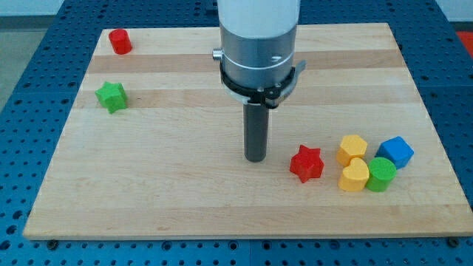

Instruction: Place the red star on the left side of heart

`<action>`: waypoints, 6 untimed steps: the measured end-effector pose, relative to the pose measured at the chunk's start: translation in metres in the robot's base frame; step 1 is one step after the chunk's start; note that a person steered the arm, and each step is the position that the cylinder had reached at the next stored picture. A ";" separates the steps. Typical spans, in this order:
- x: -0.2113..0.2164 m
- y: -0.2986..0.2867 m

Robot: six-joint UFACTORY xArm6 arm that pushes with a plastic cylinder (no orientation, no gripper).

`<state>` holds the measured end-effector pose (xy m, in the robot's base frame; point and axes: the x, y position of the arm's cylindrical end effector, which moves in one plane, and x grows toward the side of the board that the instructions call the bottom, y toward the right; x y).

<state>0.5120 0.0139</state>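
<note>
The red star lies on the wooden board right of centre, near the view's bottom. The yellow heart sits a short gap to the star's right and slightly lower. My tip rests on the board just left of the red star, a small gap apart from it. The star is between my tip and the heart.
A yellow hexagon, a green cylinder and a blue cube cluster around the heart at the right. A green star and a red cylinder lie at the upper left. The board's bottom edge is near.
</note>
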 end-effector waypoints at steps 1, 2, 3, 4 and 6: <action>0.008 0.015; 0.012 0.035; 0.019 0.048; 0.025 0.057; 0.025 -0.048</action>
